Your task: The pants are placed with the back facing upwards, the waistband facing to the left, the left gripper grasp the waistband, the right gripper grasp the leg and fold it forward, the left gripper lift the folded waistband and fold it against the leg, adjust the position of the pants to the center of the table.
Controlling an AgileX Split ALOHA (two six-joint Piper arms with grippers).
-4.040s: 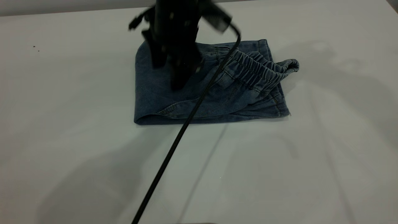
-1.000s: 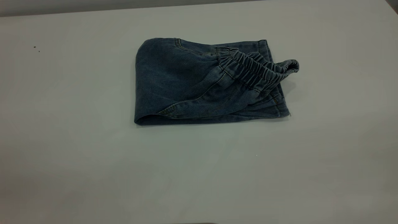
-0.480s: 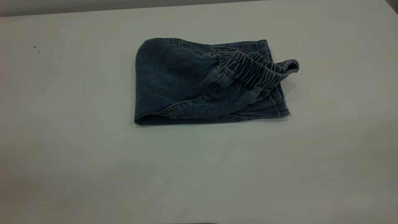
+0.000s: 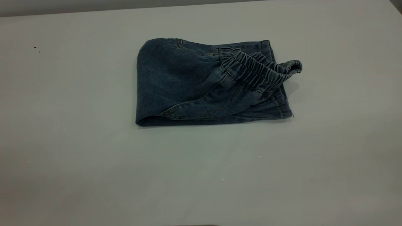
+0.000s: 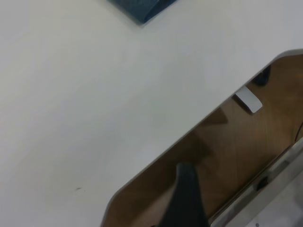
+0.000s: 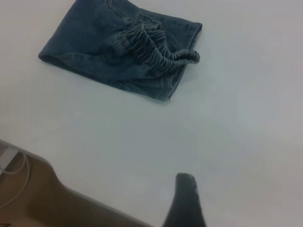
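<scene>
The pants (image 4: 188,84) lie folded into a compact denim bundle on the table (image 4: 94,163), a little behind its middle. The ruffled waistband (image 4: 260,70) rests on top toward the right, its end curling up past the edge. Beneath it the leg's stitched hem (image 4: 282,108) shows along the right side. Neither arm appears in the exterior view. The left gripper (image 5: 185,175) hangs over the table's edge, far from the pants' corner (image 5: 142,7). The right gripper (image 6: 185,182) hovers above bare tabletop near an edge, well away from the pants (image 6: 90,47) and waistband (image 6: 158,47).
Two tiny dark specks (image 4: 37,48) mark the table at far left. In the left wrist view, brown wooden floor (image 5: 236,142) and a small white object (image 5: 248,100) lie beyond the table's edge. A white cable (image 6: 14,179) loops off the table in the right wrist view.
Four seconds ago the black left arm and its cable hung over the pants; it has since left the exterior view. The pants have not moved over the last second.
</scene>
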